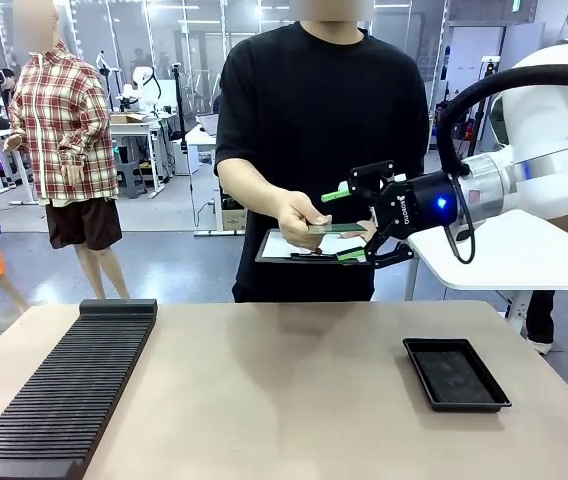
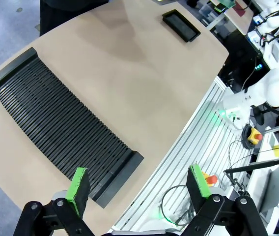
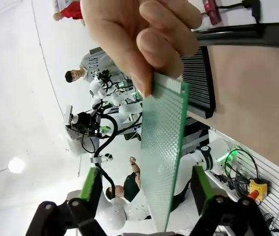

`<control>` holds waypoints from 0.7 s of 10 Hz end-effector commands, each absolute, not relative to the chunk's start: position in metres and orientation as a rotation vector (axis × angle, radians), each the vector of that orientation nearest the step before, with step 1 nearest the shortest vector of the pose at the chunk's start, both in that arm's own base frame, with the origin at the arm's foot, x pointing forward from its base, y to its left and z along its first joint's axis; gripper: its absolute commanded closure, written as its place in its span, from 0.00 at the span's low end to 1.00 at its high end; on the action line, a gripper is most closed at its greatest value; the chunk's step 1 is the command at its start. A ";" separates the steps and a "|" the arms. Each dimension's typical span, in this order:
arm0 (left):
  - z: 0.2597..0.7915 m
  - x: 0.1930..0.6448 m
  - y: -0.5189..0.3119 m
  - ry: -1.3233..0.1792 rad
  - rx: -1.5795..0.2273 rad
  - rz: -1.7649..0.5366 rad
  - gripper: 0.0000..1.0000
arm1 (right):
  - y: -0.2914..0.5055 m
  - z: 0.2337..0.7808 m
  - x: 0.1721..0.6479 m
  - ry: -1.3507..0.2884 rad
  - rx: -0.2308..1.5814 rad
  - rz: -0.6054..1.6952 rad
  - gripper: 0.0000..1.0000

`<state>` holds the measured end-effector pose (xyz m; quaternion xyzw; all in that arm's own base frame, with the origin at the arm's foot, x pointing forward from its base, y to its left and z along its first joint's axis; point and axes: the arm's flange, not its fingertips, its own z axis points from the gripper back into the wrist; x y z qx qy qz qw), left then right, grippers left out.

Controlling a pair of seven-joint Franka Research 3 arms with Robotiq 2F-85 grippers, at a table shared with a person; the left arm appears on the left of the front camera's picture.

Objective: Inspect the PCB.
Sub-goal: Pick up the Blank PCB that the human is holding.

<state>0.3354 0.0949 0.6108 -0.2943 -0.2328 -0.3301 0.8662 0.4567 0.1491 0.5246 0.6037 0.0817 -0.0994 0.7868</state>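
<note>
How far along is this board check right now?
Done: the person's hand holds the PCB up between the right arm's jaws. In hand: those jaws stand apart on either side, not yet gripping. Left: taking it over and inspecting it.

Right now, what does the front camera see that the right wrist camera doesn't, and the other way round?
Front view: the black tray, and the right gripper from the side, jaws open around the green board. Right wrist view: the board's tiny dots up close, with gaps to both green pads. Both: the person's hand pinching the board, and the ribbed black rack.
</note>
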 end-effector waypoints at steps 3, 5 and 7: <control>0.614 0.338 0.095 -0.471 -0.598 -0.678 0.00 | 0.152 0.520 0.454 0.173 1.381 -0.220 1.00; 0.614 0.338 0.095 -0.471 -0.598 -0.678 0.00 | 0.150 0.516 0.452 0.170 1.411 -0.220 0.85; 0.614 0.338 0.095 -0.471 -0.598 -0.678 0.00 | 0.149 0.511 0.451 0.176 1.430 -0.219 1.00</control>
